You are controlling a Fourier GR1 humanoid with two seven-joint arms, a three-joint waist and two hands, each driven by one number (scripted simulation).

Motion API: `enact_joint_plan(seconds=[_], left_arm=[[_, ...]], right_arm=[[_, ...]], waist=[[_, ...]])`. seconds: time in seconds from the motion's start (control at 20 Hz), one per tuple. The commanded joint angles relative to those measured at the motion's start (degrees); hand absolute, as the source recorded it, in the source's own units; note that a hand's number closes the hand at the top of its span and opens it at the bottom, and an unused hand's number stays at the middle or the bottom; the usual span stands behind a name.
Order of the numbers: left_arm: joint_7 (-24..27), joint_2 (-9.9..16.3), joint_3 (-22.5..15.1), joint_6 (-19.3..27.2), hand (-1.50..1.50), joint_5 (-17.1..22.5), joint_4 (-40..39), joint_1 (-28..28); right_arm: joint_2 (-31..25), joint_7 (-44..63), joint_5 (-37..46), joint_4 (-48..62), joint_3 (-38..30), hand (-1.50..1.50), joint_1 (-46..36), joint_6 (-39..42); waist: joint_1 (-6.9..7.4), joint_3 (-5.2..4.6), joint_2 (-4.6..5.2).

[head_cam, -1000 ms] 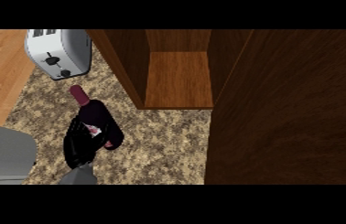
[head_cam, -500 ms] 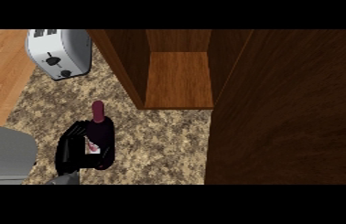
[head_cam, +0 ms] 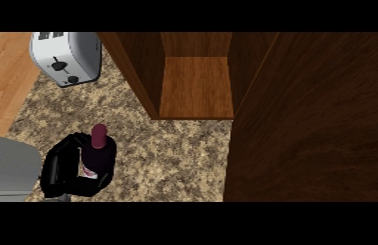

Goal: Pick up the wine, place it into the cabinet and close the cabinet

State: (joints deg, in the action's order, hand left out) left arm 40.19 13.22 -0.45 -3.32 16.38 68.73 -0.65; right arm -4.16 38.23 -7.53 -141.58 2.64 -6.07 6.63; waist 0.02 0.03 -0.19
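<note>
A dark wine bottle (head_cam: 101, 151) with a maroon cap stands roughly upright at the lower left of the head view. My left hand (head_cam: 62, 172) is shut on it, its black fingers curled round the bottle's body and hiding the lower part. The wooden cabinet (head_cam: 196, 89) stands open further back and to the right, with a bare shelf. Its door (head_cam: 310, 119) is swung open and fills the right side of the view. My right hand does not show; a grey forearm-like shape (head_cam: 16, 169) sits at the left edge.
A silver toaster (head_cam: 66, 56) stands at the back left on the speckled stone counter (head_cam: 173, 154). A light wooden surface (head_cam: 15, 74) borders the counter on the left. The cabinet's left wall (head_cam: 136, 74) rises between the toaster and the shelf.
The hand and bottle have come back toward the view's lower edge. The bottle, tilted before, now stands nearly upright with its cap pointing up.
</note>
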Motion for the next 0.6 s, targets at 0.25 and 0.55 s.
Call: enact_joint_plan(seconds=[0.25,0.55], left_arm=[[-15.9,-0.2,-3.2,0.3,1.5,4.4,23.2,-3.2],[-24.8,-3.1,-8.9,6.6,1.5,0.4,34.7,-5.1]], right_arm=[[2.2,1.8,0.0,-6.3,3.5,-1.5,1.9,-0.9],[-0.4,3.7,-6.0,-9.2,-1.5,-1.5,3.3,0.7]], waist=[[0.17,0.03,-0.17],[-0.3,0.01,-0.06]])
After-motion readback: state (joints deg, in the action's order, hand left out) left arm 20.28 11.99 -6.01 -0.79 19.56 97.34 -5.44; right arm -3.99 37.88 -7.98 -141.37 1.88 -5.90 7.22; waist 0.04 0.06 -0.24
